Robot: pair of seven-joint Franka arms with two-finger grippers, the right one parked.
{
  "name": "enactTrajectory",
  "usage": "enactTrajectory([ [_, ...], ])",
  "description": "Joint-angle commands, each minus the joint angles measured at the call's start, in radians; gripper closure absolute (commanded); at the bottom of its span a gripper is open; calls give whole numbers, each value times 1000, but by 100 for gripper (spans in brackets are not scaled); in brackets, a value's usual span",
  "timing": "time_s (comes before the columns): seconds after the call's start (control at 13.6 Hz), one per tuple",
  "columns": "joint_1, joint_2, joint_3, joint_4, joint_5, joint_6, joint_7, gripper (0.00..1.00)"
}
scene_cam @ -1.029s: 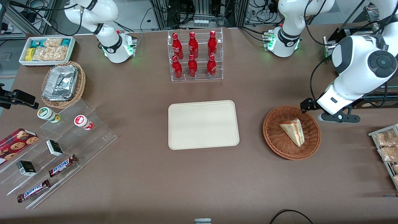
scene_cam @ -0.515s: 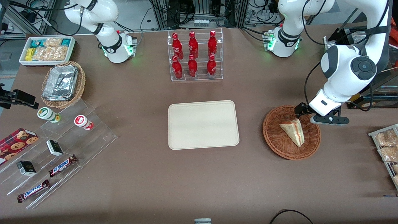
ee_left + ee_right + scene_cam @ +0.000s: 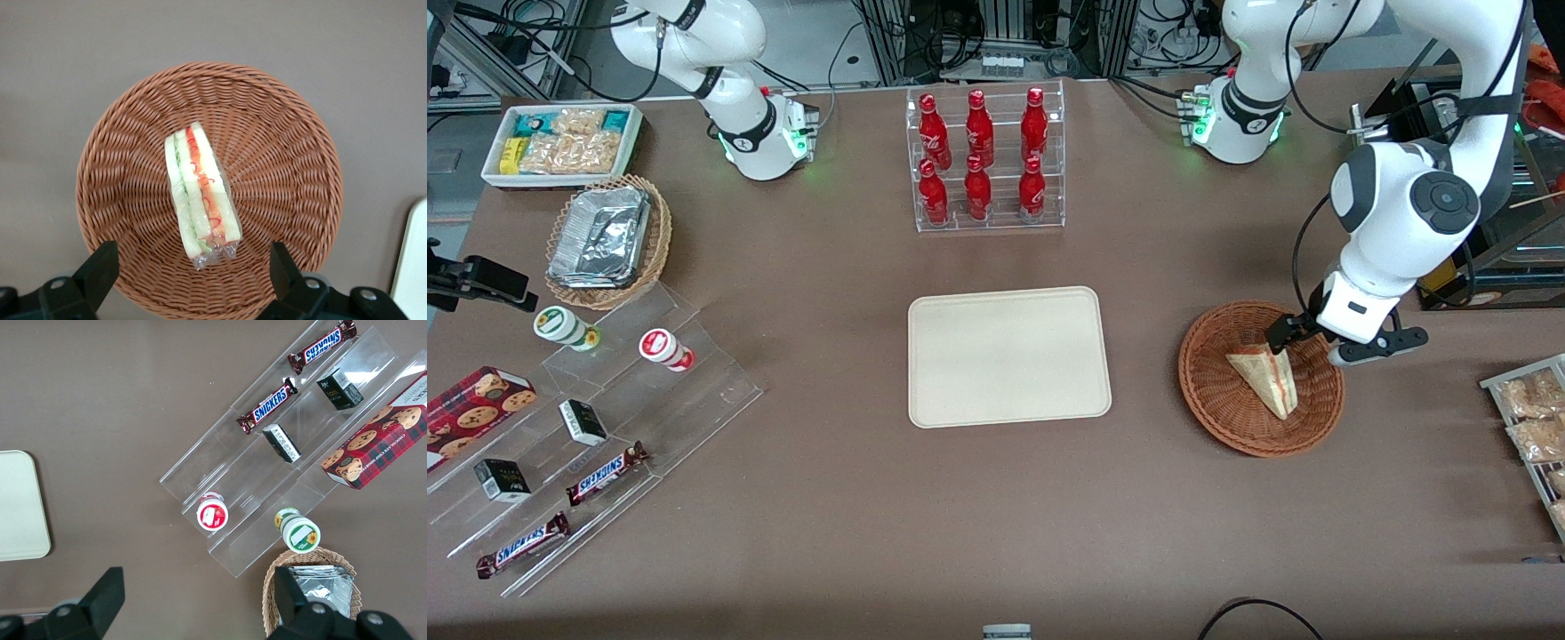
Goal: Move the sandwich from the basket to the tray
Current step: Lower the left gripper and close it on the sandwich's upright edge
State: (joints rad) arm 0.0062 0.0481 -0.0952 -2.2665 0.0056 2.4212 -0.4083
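The clear-wrapped sandwich lies in the round reddish-brown wicker basket, its red, orange and green layers facing up in the left wrist view. The basket fills that view. My left gripper hovers over the basket's rim farther from the front camera, well above the sandwich's broad end. Its fingers are spread wide and hold nothing. The cream-beige tray lies flat at the table's middle, apart from the basket, toward the parked arm's end.
A clear rack of red bottles stands farther from the front camera than the tray. Bagged snacks on a rack lie at the working arm's table edge. A tan basket with foil containers and acrylic shelves of snacks sit toward the parked arm's end.
My left gripper has moved from beside the basket's outer rim toward the sandwich and now hangs over the basket. The sandwich and basket have not moved.
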Motion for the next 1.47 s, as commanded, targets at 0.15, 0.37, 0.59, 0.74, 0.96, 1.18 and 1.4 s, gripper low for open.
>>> enactTrajectory([
  [0.15,11,30,-9,-13,-19,22,-200,0],
  [0.37,9,74,-9,-5,-32,24,-230,0],
  [0.59,5,110,-11,8,-41,22,-230,0],
  [0.74,3,134,-11,19,-56,22,-230,0],
  [0.96,-2,168,-11,38,-64,24,-230,0],
  [1.18,0,190,-11,41,-62,45,-230,0],
  [1.4,0,219,-11,59,-62,53,-228,16],
])
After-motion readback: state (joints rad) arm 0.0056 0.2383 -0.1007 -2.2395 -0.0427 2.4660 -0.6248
